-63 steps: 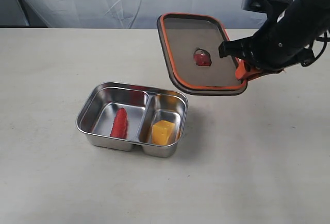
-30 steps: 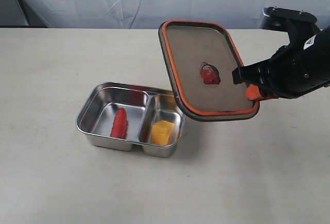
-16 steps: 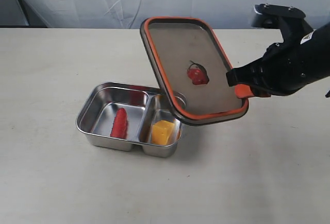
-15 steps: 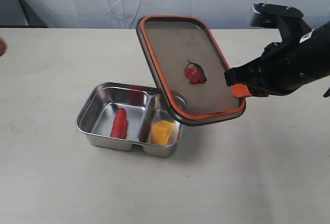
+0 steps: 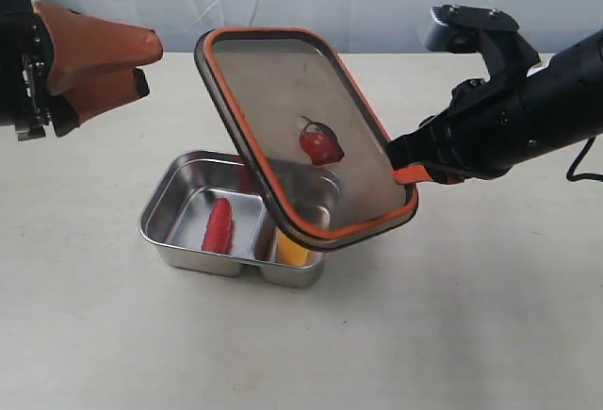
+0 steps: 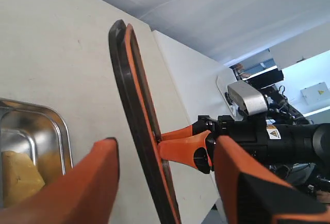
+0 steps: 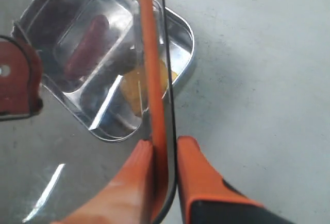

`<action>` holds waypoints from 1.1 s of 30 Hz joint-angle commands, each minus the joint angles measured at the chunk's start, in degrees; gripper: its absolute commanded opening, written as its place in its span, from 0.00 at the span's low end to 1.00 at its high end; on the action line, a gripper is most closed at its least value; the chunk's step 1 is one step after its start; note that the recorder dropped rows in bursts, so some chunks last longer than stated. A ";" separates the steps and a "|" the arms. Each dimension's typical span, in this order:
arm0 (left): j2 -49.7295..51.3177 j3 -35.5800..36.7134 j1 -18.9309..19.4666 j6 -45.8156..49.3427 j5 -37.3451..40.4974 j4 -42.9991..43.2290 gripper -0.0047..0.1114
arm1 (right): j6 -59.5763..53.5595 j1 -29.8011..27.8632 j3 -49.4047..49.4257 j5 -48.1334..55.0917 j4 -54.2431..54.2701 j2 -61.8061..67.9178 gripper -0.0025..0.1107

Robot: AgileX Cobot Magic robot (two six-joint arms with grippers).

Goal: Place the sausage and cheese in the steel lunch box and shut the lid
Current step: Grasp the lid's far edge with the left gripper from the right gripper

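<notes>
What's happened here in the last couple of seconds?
The lid, pinched by the right gripper, moved left and lower, now tilted above the cheese in the steel lunch box. The left gripper came into view, open. The sausage, cheese and box stayed put.

No Legible Wording

Just two yellow warning triangles: one on a small sticker on the right arm, one on a white plate in the far background. Lettering beside both too small to read.

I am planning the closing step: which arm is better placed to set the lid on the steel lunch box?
Right: the right fingers grip the lid, tilted over the steel lunch box. The left fingers stand open, holding nothing.
</notes>
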 commanded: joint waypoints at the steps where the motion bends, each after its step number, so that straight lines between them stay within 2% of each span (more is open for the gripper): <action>1: 1.10 -0.40 -1.64 2.79 0.08 -1.56 0.51 | -0.57 2.35 -0.02 -3.71 1.82 -0.68 0.01; 6: 1.32 -0.40 -9.13 6.93 -7.71 -4.21 0.51 | -0.57 6.27 -0.02 -5.14 4.47 -0.68 0.01; 11: 1.32 -0.40 -12.94 7.06 -14.31 -3.58 0.48 | -0.46 8.10 -0.02 -4.93 6.77 -0.68 0.01; 13: 1.32 -0.40 -13.08 6.93 -14.76 -3.58 0.34 | -0.46 8.10 -0.02 -4.69 6.76 -0.68 0.01; 14: 1.32 -0.40 -13.08 6.93 -14.84 -3.71 0.18 | -0.46 8.10 -0.02 -4.55 6.76 -0.68 0.01; 16: 1.32 -0.40 -13.08 6.93 -14.90 -3.81 0.04 | -0.46 8.10 -0.02 -4.55 6.76 -0.68 0.01; 24: 1.32 -0.40 -13.08 8.10 -16.21 -2.39 0.04 | -0.57 8.10 -0.02 -3.78 6.65 -0.68 0.02; 27: 1.32 -0.40 -13.08 9.86 -17.37 -1.32 0.04 | -0.57 8.10 -0.02 -2.99 4.51 -0.68 0.13; 29: 1.32 -0.40 -13.08 9.86 -17.49 -0.94 0.04 | -0.37 8.00 -0.02 -2.65 3.24 -0.68 0.29; 30: 1.32 -0.40 -13.08 9.86 -17.49 -0.94 0.04 | -0.37 8.00 -0.02 -2.67 1.95 -0.73 0.42; 33: 1.18 -0.40 -13.08 9.86 -18.73 -0.96 0.04 | 5.54 8.00 -0.28 -3.27 -4.01 -1.70 0.45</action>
